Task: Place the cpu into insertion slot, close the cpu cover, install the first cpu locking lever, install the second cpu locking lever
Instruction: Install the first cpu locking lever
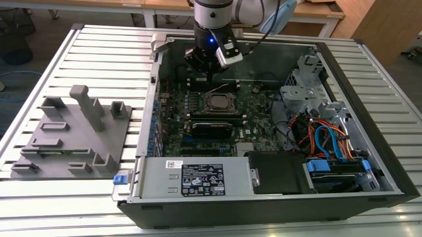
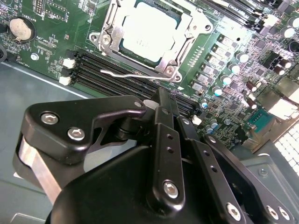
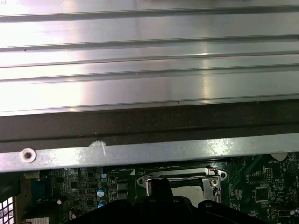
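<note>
CPU seated and covered; gripper poised just beside the socket.

The cpu [image 2: 149,29] lies flat in the insertion slot [image 1: 221,103] on the green board, and the cpu cover [image 2: 180,21] looks folded down around it, its window framing the chip's pale metal top. A thin wire locking lever [image 2: 128,73] lies just beside the socket's edge and seems unlatched. The gripper [image 2: 161,100] holds nothing, its fingers pressed together into one narrow tip near that lever. The likely risk: the tip could slide off the springy wire and strike the memory slots [image 2: 107,81] alongside, or the lever could spring back and miss its catch. In the exterior view the arm [image 1: 213,29] hangs nearly vertical into the open computer case [image 1: 369,148], wrist straight down over the board.
</note>
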### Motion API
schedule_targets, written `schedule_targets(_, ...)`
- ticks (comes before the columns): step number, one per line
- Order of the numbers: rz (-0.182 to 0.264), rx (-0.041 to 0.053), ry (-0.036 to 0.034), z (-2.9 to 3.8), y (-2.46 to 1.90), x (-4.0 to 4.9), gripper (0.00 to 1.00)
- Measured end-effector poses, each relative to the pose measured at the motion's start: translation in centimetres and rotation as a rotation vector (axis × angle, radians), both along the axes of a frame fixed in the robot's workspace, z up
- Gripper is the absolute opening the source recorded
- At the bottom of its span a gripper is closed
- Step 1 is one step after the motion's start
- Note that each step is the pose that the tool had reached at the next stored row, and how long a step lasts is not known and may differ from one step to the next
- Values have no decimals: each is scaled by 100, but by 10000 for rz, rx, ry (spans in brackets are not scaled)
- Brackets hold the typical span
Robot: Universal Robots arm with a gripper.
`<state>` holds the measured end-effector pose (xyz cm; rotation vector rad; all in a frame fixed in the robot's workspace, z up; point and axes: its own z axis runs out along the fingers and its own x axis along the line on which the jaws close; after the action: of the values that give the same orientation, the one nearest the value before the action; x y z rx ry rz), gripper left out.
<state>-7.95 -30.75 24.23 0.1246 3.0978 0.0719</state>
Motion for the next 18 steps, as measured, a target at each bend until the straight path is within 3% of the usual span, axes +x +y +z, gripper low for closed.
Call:
schedule_targets(5, 0, 5, -1, 0, 0, 1, 10)
schedule_targets(8, 1, 115, -1, -3, -1, 5, 10)
schedule_targets(18, -2, 124, -1, -53, -2, 73, 10)
